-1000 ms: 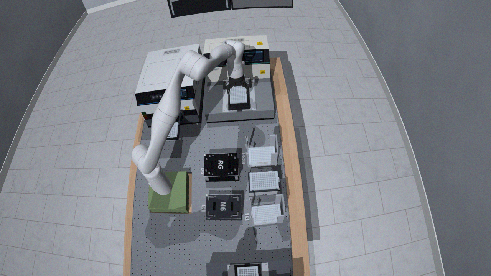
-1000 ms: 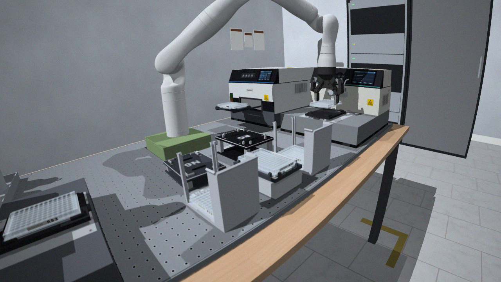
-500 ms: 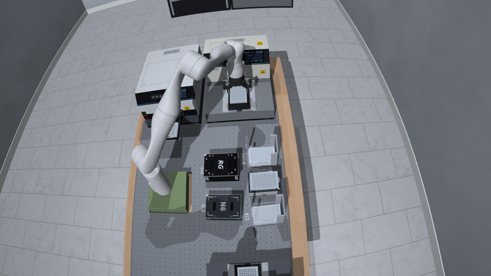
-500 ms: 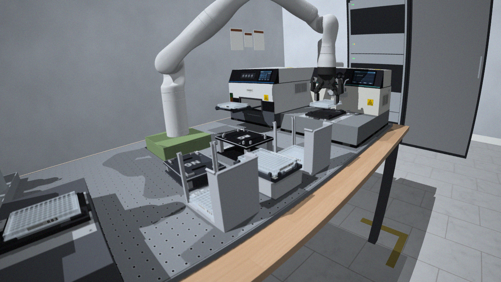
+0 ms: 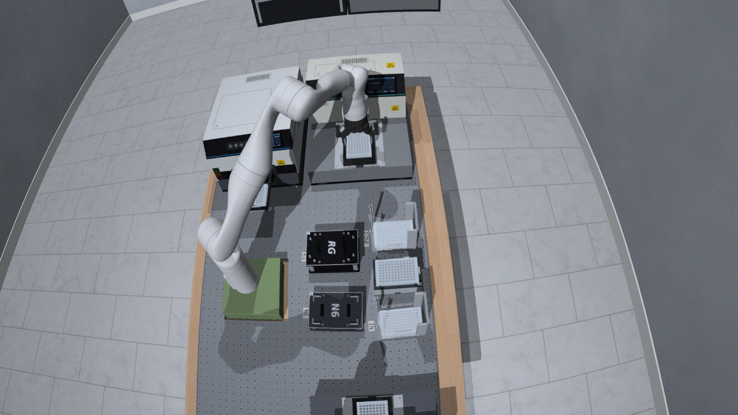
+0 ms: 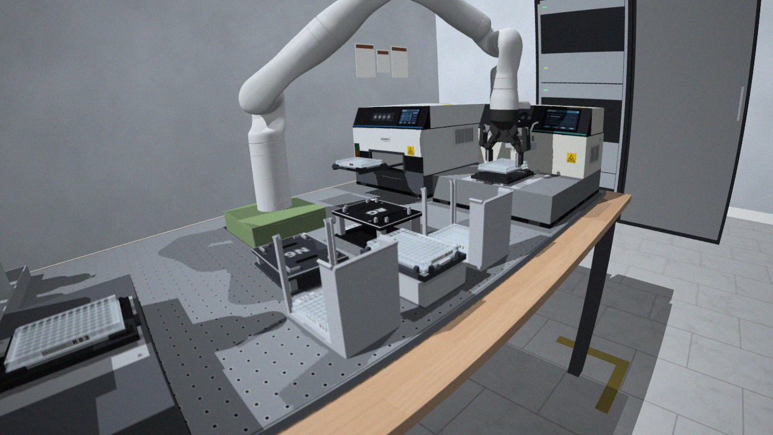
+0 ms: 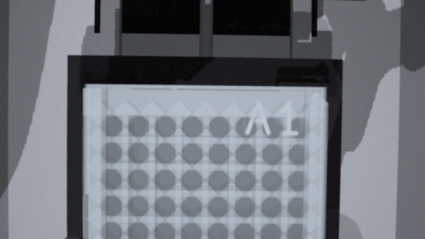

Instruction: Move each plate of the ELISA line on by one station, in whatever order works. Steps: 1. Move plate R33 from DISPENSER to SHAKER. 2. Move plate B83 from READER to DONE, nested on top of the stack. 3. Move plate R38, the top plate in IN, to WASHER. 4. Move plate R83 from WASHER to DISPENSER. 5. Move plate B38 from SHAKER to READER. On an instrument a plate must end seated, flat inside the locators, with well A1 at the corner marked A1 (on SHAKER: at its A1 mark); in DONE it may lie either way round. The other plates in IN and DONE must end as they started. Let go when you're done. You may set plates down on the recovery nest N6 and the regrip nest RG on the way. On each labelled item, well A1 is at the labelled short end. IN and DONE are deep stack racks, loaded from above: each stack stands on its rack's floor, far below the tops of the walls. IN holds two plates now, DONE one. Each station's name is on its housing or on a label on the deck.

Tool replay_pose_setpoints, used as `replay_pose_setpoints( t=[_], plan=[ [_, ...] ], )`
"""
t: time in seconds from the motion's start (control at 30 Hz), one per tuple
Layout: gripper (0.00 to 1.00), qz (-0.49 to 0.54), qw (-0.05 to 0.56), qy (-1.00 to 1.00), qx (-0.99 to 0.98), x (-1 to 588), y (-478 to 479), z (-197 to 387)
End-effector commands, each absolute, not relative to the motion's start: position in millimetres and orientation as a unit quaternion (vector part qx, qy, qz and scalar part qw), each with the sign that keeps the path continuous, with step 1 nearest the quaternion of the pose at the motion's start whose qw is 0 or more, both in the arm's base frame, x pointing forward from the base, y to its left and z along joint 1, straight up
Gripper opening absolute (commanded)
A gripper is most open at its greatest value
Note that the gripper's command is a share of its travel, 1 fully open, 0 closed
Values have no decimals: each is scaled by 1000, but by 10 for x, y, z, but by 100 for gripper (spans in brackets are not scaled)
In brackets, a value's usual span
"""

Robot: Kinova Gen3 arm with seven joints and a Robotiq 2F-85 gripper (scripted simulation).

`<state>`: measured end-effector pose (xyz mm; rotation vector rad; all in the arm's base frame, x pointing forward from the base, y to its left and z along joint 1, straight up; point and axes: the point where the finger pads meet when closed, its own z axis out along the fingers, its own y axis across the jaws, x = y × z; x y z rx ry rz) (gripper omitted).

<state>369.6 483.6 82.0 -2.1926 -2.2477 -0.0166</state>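
Observation:
My gripper (image 5: 358,135) (image 6: 505,148) hangs straight down over the black nest (image 7: 206,70) of the right-hand instrument at the back of the deck. It is shut on a clear well plate (image 5: 358,146) (image 6: 499,165) across the plate's width, and the plate lies low in the nest. In the wrist view the plate (image 7: 206,162) lies square inside the black frame, with a white A1 mark showing through at its upper right. I cannot read the plate's label. My fingers are not visible in the wrist view.
Plate R83 (image 6: 61,330) sits on the near-left instrument. Another plate (image 6: 356,162) lies on the left instrument's tray. A plate (image 5: 396,271) sits between the DONE rack (image 5: 394,233) and the IN rack (image 5: 399,320). Nests RG (image 5: 331,248) and N6 (image 5: 335,310) hold nothing.

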Motion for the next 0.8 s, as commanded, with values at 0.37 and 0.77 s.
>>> replay_pose_setpoints(
  t=[0.37,0.77],
  plan=[
    [94,-3,0,-712,-702,3681,4829,785],
    [94,-3,0,-712,-702,3681,4828,787]
  ],
)
